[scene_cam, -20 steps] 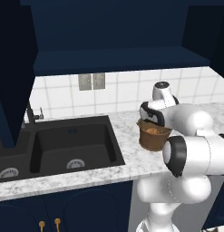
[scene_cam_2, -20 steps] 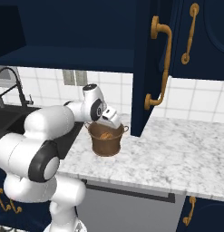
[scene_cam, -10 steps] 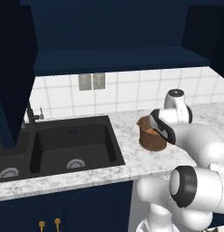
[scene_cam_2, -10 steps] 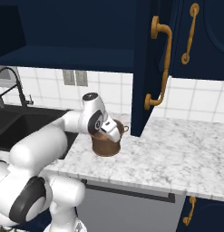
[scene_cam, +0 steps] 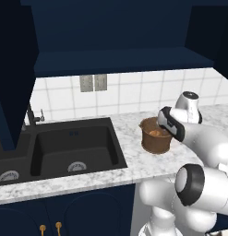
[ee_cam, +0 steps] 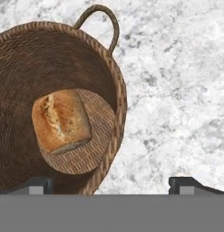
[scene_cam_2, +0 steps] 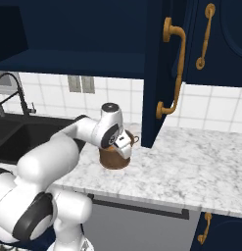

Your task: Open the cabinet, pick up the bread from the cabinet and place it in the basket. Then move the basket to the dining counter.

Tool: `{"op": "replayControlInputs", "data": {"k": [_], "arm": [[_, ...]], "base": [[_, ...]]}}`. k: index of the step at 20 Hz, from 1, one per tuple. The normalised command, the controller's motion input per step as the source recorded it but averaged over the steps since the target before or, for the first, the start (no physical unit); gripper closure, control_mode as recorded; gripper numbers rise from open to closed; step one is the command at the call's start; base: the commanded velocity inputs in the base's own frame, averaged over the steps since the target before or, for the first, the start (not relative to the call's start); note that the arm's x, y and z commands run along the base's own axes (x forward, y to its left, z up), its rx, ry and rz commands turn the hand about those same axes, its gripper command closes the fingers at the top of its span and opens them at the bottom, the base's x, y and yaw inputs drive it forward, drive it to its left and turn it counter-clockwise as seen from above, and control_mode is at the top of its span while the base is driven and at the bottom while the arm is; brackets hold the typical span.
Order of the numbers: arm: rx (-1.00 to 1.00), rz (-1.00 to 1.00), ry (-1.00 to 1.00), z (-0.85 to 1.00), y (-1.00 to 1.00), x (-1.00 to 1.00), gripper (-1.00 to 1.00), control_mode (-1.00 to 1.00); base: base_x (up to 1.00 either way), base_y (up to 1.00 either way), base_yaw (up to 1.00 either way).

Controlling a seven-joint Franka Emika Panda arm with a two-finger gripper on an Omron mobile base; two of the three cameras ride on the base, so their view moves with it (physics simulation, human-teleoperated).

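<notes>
One loaf of bread (ee_cam: pixel 61 121) is lying on the woven floor of the basket (ee_cam: pixel 22 68), so the loading half of the job looks finished and what remains is carrying the basket to the dining counter. The basket is standing upright on the marble counter (scene_cam_2: pixel 201 162), between the black sink (scene_cam: pixel 71 147) and the open cabinet door (scene_cam_2: pixel 159 73), whose long brass handle (scene_cam_2: pixel 174 68) is hanging just above and beside it. The gripper (ee_cam: pixel 109 183) is hovering directly over the basket's near wall, one fingertip (ee_cam: pixel 34 185) over the inside and the other over bare marble, jaws spread wide and holding nothing. That straddle is probably deliberate: closing on the wall near the small loop handle (ee_cam: pixel 102 22) would give a grip for lifting. Since the bread is sitting loose, tilting the basket during the lift could roll it about.
</notes>
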Motion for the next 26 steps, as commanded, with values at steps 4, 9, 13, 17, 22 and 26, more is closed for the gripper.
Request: {"op": "replayControlInputs", "data": {"k": [4,9,13,17,22,26], "arm": [[-0.01,-0.02,0.00,-0.17,0.00,0.13,-1.00,-1.00],[-0.01,-0.01,0.00,-0.35,0.00,0.25,-1.00,-1.00],[0.00,0.00,0.00,-0.26,0.00,0.08,-1.00,-1.00],[0.00,0.00,0.00,-0.25,0.00,0.00,-1.00,-1.00],[0.01,0.00,0.04,-0.20,0.08,0.00,1.00,-1.00],[0.01,0.00,0.05,-0.13,0.13,0.00,1.00,-1.00]], "base": [[0.00,0.00,0.00],[0.00,0.00,0.00],[0.00,0.00,0.00],[0.00,0.00,0.00],[0.00,0.00,0.00],[0.00,0.00,0.00]]}}
